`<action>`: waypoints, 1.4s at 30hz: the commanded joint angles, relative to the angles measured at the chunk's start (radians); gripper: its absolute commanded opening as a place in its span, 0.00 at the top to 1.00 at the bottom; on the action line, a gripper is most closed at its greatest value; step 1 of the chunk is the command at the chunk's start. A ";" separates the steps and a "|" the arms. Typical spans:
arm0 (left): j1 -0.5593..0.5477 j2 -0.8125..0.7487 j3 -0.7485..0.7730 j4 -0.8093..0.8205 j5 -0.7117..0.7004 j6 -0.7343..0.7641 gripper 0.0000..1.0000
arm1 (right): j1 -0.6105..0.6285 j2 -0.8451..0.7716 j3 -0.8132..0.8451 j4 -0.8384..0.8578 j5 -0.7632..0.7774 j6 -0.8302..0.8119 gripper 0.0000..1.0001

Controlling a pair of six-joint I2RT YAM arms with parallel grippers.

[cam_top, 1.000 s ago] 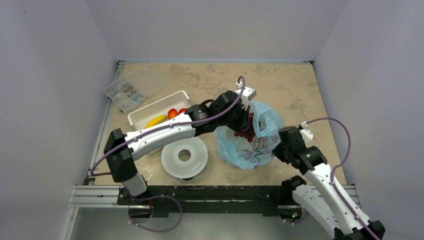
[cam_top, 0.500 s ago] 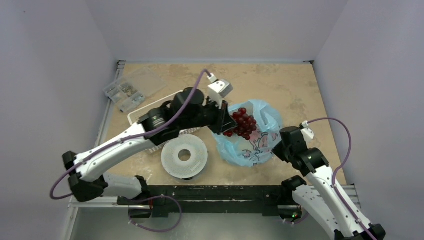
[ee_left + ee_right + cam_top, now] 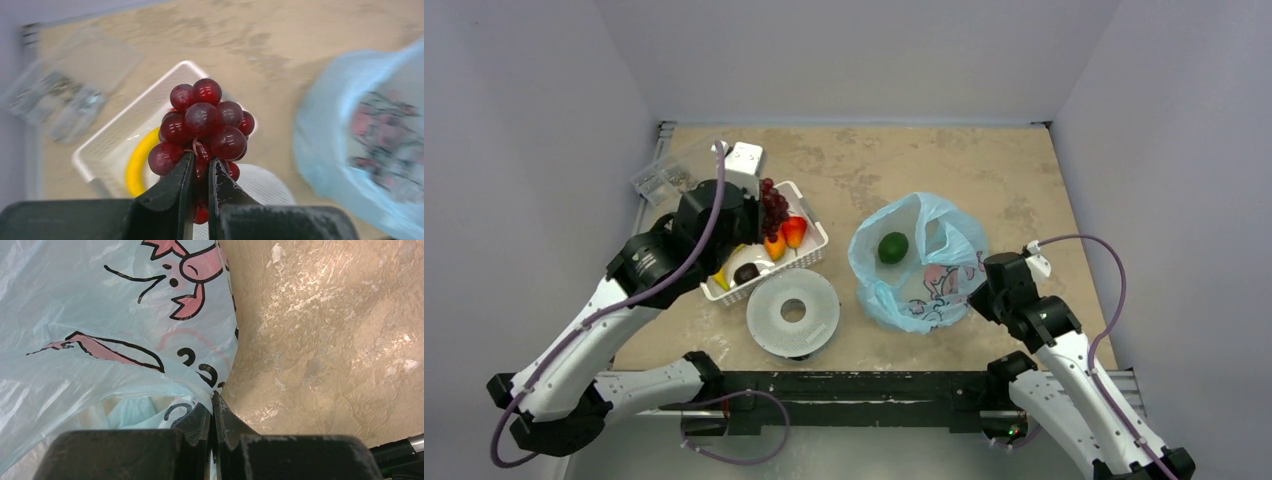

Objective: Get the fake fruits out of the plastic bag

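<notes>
Top view. A tabletop (image 3: 984, 160) with a mottled beige, stone-like finish is shown enclosed on three sides by plain, pale lavender-grey walls: a back wall (image 3: 854, 60), a left wall (image 3: 524, 150) and a right wall (image 3: 1184, 150). The near edge is bounded by a black bar (image 3: 874, 385); a ribbed aluminium rail (image 3: 614, 392) is seen at its left end. Even, diffuse light is cast, and only soft shadows are formed.

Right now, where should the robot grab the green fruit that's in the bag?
Grip the green fruit across its round middle, probably coming straight down through the open mouth of the plastic bag. It lies uncovered there, with bag walls around its sides.
</notes>
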 commanded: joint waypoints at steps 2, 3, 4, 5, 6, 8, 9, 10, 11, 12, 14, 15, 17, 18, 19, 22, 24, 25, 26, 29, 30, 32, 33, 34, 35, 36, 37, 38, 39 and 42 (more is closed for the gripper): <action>0.222 0.098 -0.067 -0.052 -0.255 0.083 1.00 | 0.003 -0.011 0.005 0.015 0.000 -0.012 1.00; 0.261 0.111 -0.075 -0.057 -0.222 0.065 1.00 | 0.003 -0.014 0.005 0.012 0.001 -0.012 1.00; 0.292 0.124 -0.090 -0.052 -0.186 0.053 1.00 | 0.003 -0.019 0.006 0.009 0.001 -0.012 1.00; 0.310 0.132 -0.113 -0.029 -0.162 0.050 1.00 | 0.003 -0.021 0.008 0.007 0.002 -0.012 1.00; 0.323 0.139 -0.136 -0.006 -0.139 0.052 1.00 | 0.003 -0.022 0.009 0.006 0.003 -0.012 1.00; 0.339 0.168 -0.158 0.005 -0.101 0.050 1.00 | 0.003 -0.022 0.010 0.005 0.003 -0.013 1.00; 0.344 0.184 -0.163 0.003 -0.091 0.049 1.00 | 0.004 -0.021 0.011 0.006 0.002 -0.016 1.00; 0.347 0.201 -0.168 0.002 -0.075 0.054 1.00 | 0.003 -0.017 0.011 0.007 0.000 -0.019 1.00; 0.350 0.224 -0.172 0.002 -0.060 0.067 1.00 | 0.003 -0.014 0.010 0.009 -0.003 -0.021 1.00; 0.352 0.253 -0.168 -0.013 -0.059 0.075 1.00 | 0.004 -0.009 0.009 0.009 -0.005 -0.024 1.00; 0.355 0.321 -0.139 -0.069 -0.082 0.074 1.00 | 0.004 -0.003 0.008 0.011 -0.008 -0.027 1.00; 0.357 0.353 -0.128 -0.097 -0.093 0.072 1.00 | 0.003 0.000 0.007 0.011 -0.008 -0.027 1.00; 0.366 0.395 -0.115 -0.117 -0.095 0.070 1.00 | 0.003 0.003 0.006 0.015 -0.008 -0.028 1.00; 0.371 0.409 -0.112 -0.117 -0.091 0.072 1.00 | 0.003 0.002 0.004 0.016 -0.009 -0.029 1.00; 0.375 0.422 -0.107 -0.119 -0.085 0.071 1.00 | 0.002 0.000 0.004 0.018 -0.010 -0.029 1.00; 0.404 0.463 -0.089 -0.133 -0.059 0.066 1.00 | 0.004 -0.002 0.003 0.019 -0.013 -0.033 1.00; 0.447 0.513 -0.054 -0.185 -0.035 0.039 0.90 | 0.003 -0.003 0.004 0.020 -0.016 -0.035 1.00; 0.465 0.541 -0.030 -0.217 -0.040 0.022 0.84 | 0.004 -0.003 0.003 0.020 -0.018 -0.035 1.00; 0.480 0.563 -0.013 -0.246 -0.051 0.006 0.75 | 0.003 -0.003 0.003 0.019 -0.018 -0.036 1.00; 0.496 0.557 -0.013 -0.266 -0.101 -0.017 0.39 | 0.003 -0.010 0.003 0.019 -0.020 -0.036 1.00; 0.497 0.536 -0.025 -0.257 -0.107 -0.021 0.24 | 0.003 -0.014 0.003 0.020 -0.021 -0.035 1.00; 0.497 0.488 -0.054 -0.231 -0.093 -0.025 0.10 | 0.002 -0.019 0.001 0.022 -0.022 -0.035 1.00; 0.497 0.460 -0.067 -0.219 -0.082 -0.028 0.06 | 0.003 -0.019 0.000 0.024 -0.023 -0.036 1.00; 0.495 0.442 -0.076 -0.211 -0.076 -0.033 0.03 | 0.004 -0.019 0.000 0.027 -0.025 -0.038 1.00; 0.494 0.426 -0.083 -0.205 -0.075 -0.037 0.01 | 0.003 -0.015 0.001 0.029 -0.028 -0.040 1.00; 0.494 0.411 -0.086 -0.201 -0.078 -0.040 0.00 | 0.003 -0.014 0.001 0.030 -0.029 -0.043 1.00; 0.491 0.396 -0.093 -0.191 -0.082 -0.040 0.00 | 0.003 -0.012 0.002 0.031 -0.030 -0.045 1.00; 0.488 0.381 -0.099 -0.184 -0.084 -0.038 0.00 | 0.003 -0.011 0.002 0.031 -0.032 -0.048 1.00; 0.482 0.364 -0.108 -0.171 -0.084 -0.032 0.00 | 0.003 -0.009 0.002 0.032 -0.033 -0.049 1.00; 0.434 0.317 -0.135 -0.122 -0.085 0.002 0.00 | 0.003 -0.013 0.000 0.035 -0.036 -0.050 1.00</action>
